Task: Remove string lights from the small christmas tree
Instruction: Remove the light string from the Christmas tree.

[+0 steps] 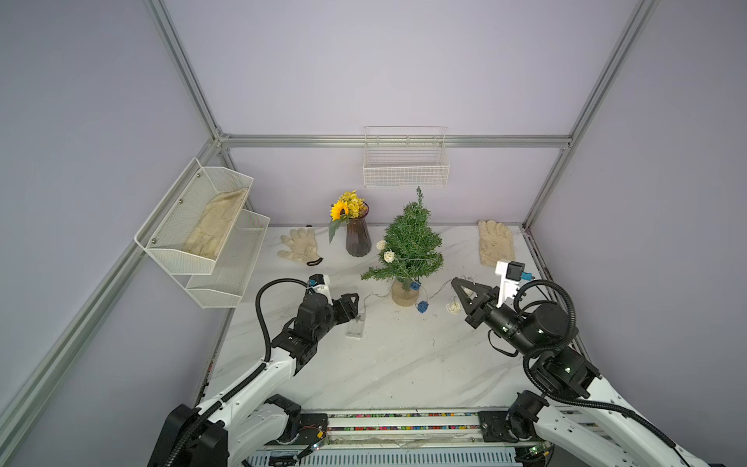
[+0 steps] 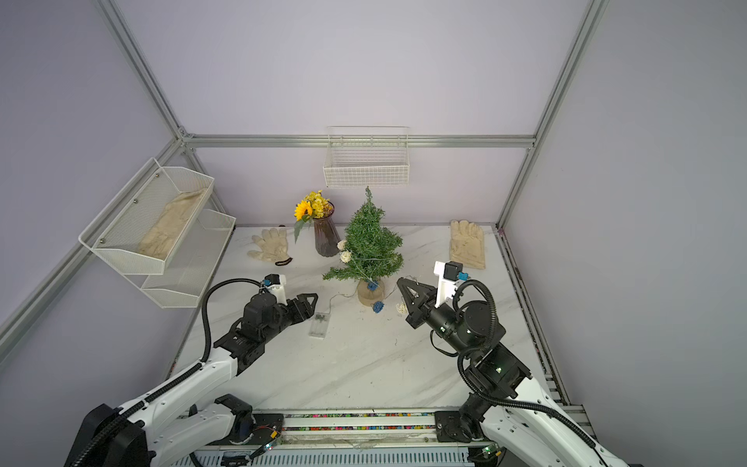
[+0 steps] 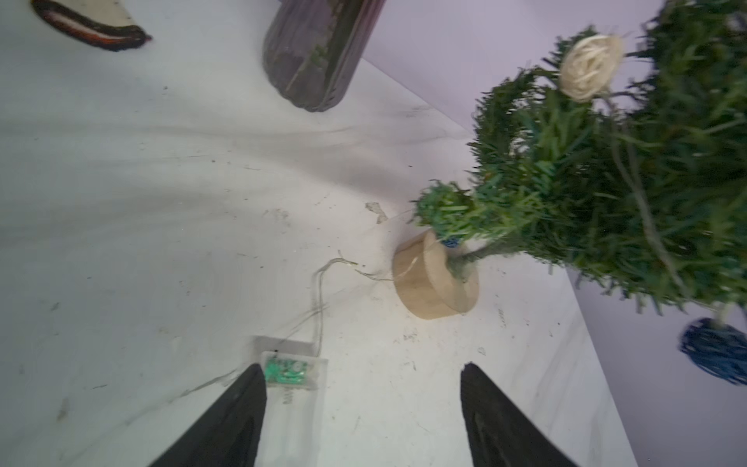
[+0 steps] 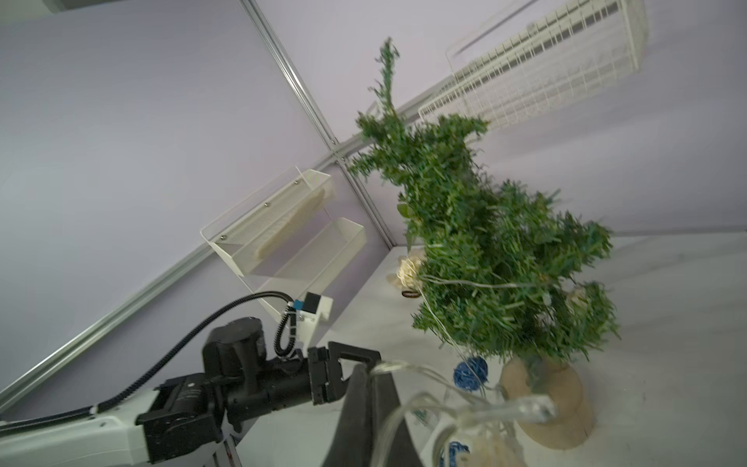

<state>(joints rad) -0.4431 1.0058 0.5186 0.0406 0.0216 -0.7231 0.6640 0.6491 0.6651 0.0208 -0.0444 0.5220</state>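
Observation:
The small christmas tree [image 1: 410, 242] [image 2: 370, 242] stands upright on its tan base mid-table. The string lights [image 1: 389, 256] still wrap its lower branches, with cream balls on its left side and a blue ball [image 1: 422, 306] on the table by the base. Their clear battery box [image 1: 355, 326] [image 3: 293, 372] lies flat on the table. My left gripper [image 1: 353, 301] [image 3: 362, 370] is open well above it, not touching the box. Right of the tree, my right gripper [image 1: 454, 281] [image 4: 370, 366] is shut on the lights' wire.
A dark ribbed vase of yellow flowers [image 1: 357, 238] stands just left of the tree. Cream gloves lie at the back left [image 1: 299, 246] and back right [image 1: 496, 242]. A wire basket [image 1: 406, 165] hangs on the back wall and a mesh shelf [image 1: 202, 226] on the left wall.

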